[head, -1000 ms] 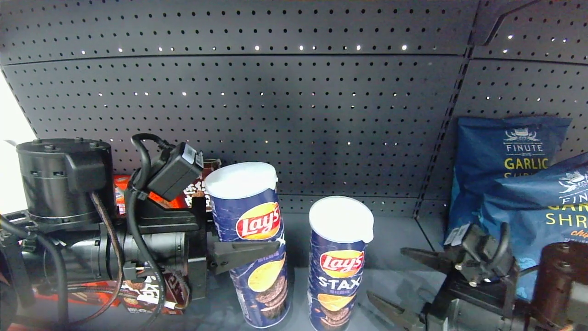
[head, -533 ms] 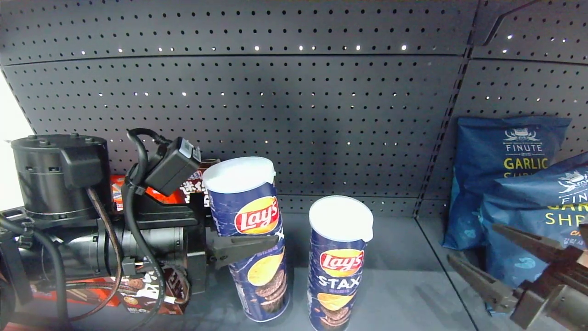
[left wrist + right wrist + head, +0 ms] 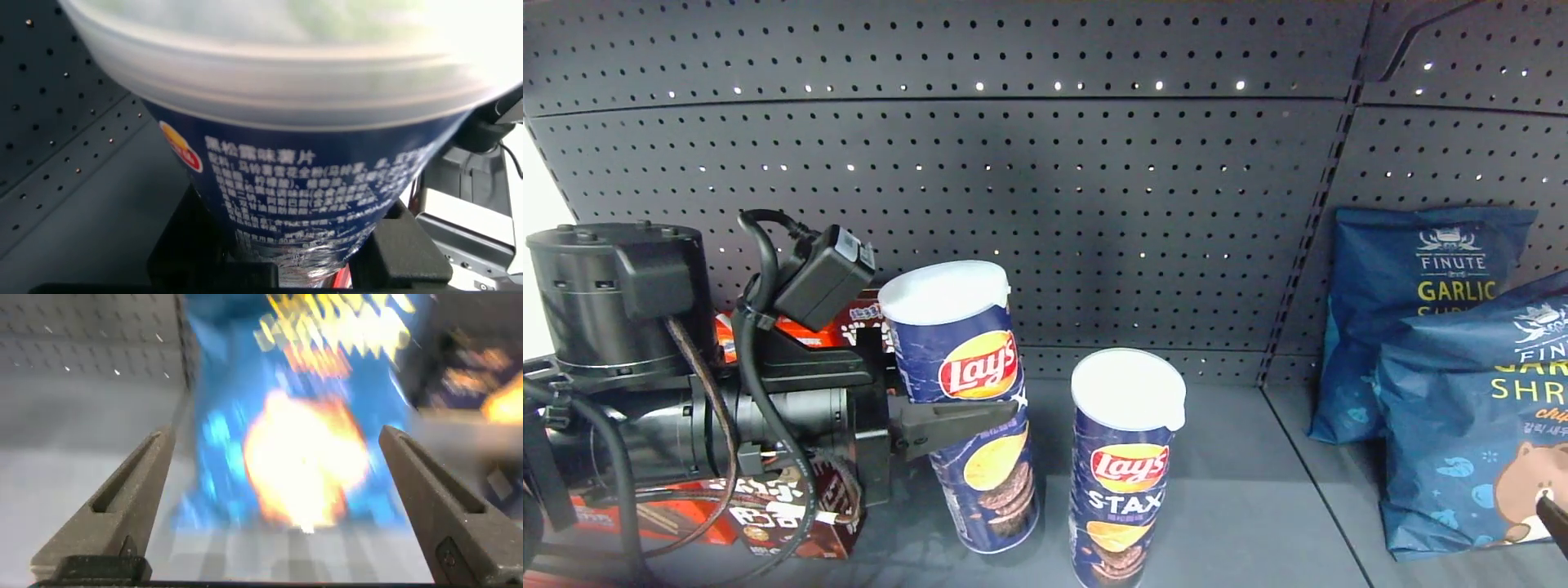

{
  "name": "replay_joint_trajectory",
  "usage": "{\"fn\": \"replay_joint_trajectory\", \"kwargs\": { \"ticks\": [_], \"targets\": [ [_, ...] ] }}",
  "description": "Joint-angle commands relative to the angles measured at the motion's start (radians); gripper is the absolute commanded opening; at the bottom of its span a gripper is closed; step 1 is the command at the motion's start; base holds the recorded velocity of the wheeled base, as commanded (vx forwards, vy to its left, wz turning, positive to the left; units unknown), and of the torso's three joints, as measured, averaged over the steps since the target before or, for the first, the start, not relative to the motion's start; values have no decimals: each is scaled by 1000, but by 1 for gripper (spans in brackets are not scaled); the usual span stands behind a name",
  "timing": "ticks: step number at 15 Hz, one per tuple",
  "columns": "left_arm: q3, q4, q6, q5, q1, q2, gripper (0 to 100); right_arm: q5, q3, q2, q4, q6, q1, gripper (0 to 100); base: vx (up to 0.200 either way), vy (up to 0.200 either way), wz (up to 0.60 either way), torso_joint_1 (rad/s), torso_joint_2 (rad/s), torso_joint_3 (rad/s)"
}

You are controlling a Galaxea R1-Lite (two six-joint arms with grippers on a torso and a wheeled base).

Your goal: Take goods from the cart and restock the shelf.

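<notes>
Chip can (image 3: 956,343) tilted, top leaning left, gripped mid-body by L claw (image 3: 980,412), left-centre of shelf (image 3: 1241,506); can't tell if base touches shelf. 2nd can (image 3: 1125,457) upright just right of it, apart. Snack boxes (image 3: 776,514) at left, blue bags (image 3: 1470,343) at right. R claw (image 3: 275,437) wide, empty, facing the blue bags.

The left arm (image 3: 686,441) lies level to the left of the standing can (image 3: 1127,457). The left gripper (image 3: 968,420) is clamped around the middle of a tilted can (image 3: 956,343) just beside it. The right gripper (image 3: 275,437), well to the standing can's right, has its fingers spread wide with nothing gripped.
</notes>
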Motion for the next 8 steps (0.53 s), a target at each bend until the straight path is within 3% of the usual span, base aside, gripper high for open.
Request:
{"fn": "replay_joint_trajectory", "kwargs": {
  "ticks": [1, 3, 6, 8],
  "targets": [
    [2, 0, 0, 9, 0, -22, 0, -40, 13, -525, 511, 49, -56, 100, 0, 0, 0, 0, 0, 0],
    [12, 1, 0, 9, 0, -42, 0, -65, 13, -514, 505, 35, -56, 100, 0, 0, 0, 0, 0, 0],
    [39, 1, 0, 24, 0, -53, 0, 138, 13, -591, 531, 19, 1, 100, 0, 0, 0, 0, 0, 0],
    [62, 1, 2, 21, 0, -53, 0, 124, 13, -592, 559, 34, -5, 100, 0, 0, 0, 0, 0, 0]
  ]
}}
